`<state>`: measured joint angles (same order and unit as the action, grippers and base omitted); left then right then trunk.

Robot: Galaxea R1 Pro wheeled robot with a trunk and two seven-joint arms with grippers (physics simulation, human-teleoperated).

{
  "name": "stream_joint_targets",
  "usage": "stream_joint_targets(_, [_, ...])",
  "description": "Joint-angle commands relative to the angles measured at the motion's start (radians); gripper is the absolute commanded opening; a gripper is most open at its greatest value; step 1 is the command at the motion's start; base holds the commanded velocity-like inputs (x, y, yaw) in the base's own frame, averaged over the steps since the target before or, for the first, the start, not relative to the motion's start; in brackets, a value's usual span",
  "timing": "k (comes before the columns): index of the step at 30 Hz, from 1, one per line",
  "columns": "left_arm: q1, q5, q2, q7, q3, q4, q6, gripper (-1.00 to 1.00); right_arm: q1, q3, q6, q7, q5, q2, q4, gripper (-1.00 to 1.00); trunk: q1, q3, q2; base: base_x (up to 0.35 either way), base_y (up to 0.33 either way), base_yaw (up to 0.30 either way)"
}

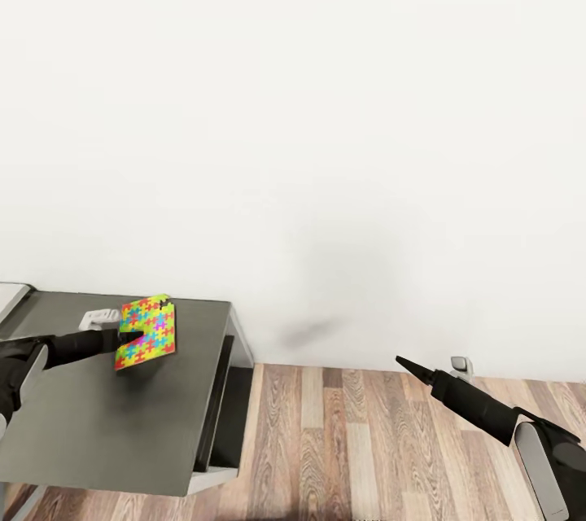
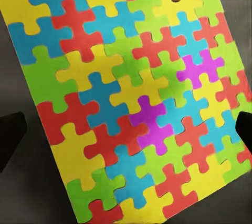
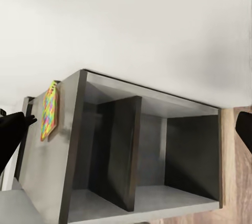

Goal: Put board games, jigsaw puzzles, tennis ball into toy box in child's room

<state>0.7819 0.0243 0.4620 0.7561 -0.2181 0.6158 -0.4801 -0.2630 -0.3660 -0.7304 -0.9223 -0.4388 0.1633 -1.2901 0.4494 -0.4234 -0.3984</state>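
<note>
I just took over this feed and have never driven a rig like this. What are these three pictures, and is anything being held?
The big picture looks down from the robot's head; the other two come from cameras near each gripper. The left gripper is at a jigsaw puzzle over the dark grey table; its fingers are wide open, so the puzzle isn't gripped. Its wrist camera shows the puzzle close up. The right gripper holds nothing, out over the wood floor. Its camera sees the table's open shelves from the side.

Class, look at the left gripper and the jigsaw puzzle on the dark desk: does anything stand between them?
Nothing visible does. The left gripper is already at the puzzle on the dark desk, its tip overlapping the puzzle's near edge. The left wrist view shows the puzzle close up with nothing across it.
</note>
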Motion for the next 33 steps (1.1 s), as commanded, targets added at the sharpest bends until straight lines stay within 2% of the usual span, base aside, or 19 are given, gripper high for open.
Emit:
stream_joint_targets(1, [0.000, 0.002, 0.000, 0.006, -0.004, 0.001, -0.007, 1.00, -0.001, -0.001, -0.006, -0.001, -0.003, 0.000, 0.000, 1.00, 0.001, -0.001, -0.002, 0.077, 0.089, -0.249])
stream_joint_targets(10, [0.000, 0.002, 0.000, 0.011, -0.004, 0.001, -0.005, 1.00, -0.001, -0.001, -0.006, 0.000, -0.003, -0.001, 0.000, 1.00, 0.001, -0.001, -0.002, 0.089, 0.074, -0.170])
stream_joint_targets(33, [0.000, 0.001, 0.000, 0.014, -0.004, 0.001, -0.002, 1.00, -0.001, -0.001, -0.006, 0.002, -0.002, -0.001, 0.000, 1.00, 0.001, 0.000, -0.002, 0.005, 0.009, -0.019])
